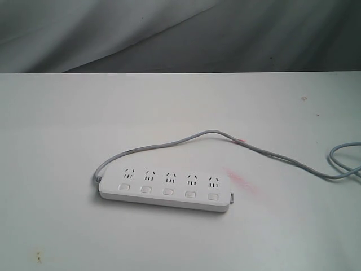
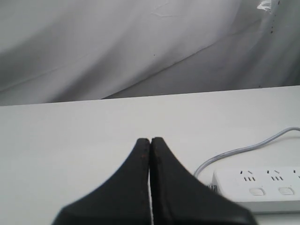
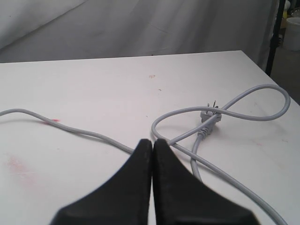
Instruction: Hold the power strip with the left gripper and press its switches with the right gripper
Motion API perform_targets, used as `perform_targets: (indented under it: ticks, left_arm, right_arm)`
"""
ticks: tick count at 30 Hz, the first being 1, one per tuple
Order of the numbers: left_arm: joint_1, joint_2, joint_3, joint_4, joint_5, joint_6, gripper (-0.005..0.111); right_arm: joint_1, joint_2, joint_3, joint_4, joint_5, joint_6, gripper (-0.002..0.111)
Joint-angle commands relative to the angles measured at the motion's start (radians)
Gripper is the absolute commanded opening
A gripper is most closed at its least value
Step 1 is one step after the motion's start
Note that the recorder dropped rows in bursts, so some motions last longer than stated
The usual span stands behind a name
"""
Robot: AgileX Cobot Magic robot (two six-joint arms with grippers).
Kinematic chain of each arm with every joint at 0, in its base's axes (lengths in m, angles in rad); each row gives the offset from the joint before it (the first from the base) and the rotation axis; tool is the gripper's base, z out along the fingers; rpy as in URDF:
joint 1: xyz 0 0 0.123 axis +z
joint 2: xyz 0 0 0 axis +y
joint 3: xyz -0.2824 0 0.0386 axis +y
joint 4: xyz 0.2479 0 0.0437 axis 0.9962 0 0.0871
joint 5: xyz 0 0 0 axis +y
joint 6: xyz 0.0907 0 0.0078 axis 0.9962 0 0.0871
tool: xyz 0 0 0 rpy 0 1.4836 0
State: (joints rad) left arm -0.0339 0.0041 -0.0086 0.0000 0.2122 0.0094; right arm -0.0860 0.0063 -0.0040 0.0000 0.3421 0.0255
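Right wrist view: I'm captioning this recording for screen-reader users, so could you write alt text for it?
The right pincer, two black fingers pressed shut and holding nothing, points across a white table. Beyond it a grey cord crosses over itself in a loop, and its plug lies loose on the table, plugged into nothing.

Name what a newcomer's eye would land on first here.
The white power strip lies near the middle of the pale table, its row of five switches facing up. Its grey cord snakes off to the right and loops by its loose plug. The left claw and right claw are both shut, touching nothing.
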Motion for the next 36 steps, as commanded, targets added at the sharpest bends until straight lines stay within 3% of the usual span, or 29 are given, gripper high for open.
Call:
perform_targets:
  ticks: [1,11,36]
  left_arm:
    - [-0.005,-0.004,0.009,0.008,-0.003,-0.009,0.000]
    - [-0.005,-0.004,0.009,0.000,0.061,-0.009,0.000]
    - [-0.005,-0.004,0.009,0.000,0.048,-0.009,0.000]
  right_arm:
    - [-0.007,-0.006,0.004,-0.007,-0.003,-0.001,0.000]
    - [-0.007,-0.006,0.004,-0.007,-0.003,-0.001,0.000]
    - [-0.007,-0.006,0.004,-0.007,-0.003,-0.001,0.000]
